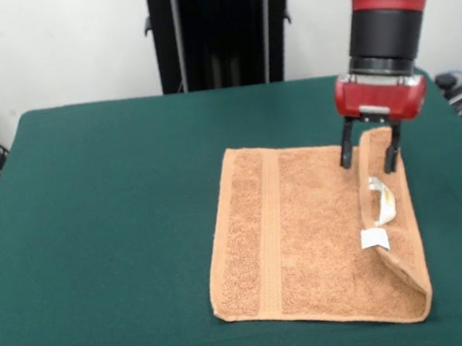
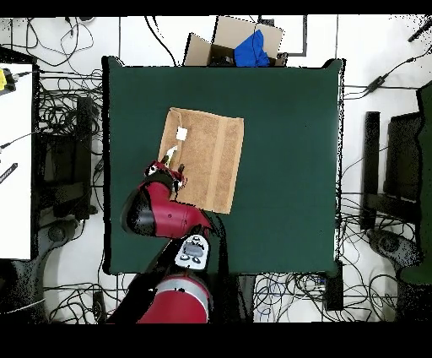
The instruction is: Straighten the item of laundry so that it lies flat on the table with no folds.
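Note:
The orange-brown towel lies on the green table, right of the middle in the front view. Its right edge is folded over in a narrow strip, and the small white tag shows on that strip. A woven band runs down its left part. My gripper is at the towel's far right corner. Its fingers stand apart on either side of the folded strip's far end, open. In the overhead view the towel lies left of centre on the table, with the gripper at its lower left corner.
The black pedestal stands behind the table's far edge. In the overhead view a cardboard box with a blue thing sits beyond the table's top edge, a white table stands at the left, and cables lie on the floor around.

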You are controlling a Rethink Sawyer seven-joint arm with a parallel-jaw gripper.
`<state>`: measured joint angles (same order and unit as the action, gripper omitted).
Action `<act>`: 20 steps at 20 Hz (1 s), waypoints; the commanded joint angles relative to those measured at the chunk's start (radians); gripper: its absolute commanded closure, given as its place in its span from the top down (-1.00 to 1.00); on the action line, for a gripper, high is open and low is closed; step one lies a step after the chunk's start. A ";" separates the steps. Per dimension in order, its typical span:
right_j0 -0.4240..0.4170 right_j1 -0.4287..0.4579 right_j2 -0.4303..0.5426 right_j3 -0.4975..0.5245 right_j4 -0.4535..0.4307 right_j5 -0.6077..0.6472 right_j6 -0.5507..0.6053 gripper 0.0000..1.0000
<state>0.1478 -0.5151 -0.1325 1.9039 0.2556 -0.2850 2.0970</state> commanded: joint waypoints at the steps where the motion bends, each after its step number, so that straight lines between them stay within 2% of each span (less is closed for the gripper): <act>1: 0.029 0.018 -0.069 -0.031 0.047 0.096 0.090 1.00; 14: -0.015 0.075 -0.045 -0.085 0.015 0.038 0.115 1.00; 20: -0.025 0.129 -0.032 -0.112 0.004 0.005 0.116 1.00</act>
<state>0.1502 -0.4564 -0.2016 1.8562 0.2552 -0.2848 2.0970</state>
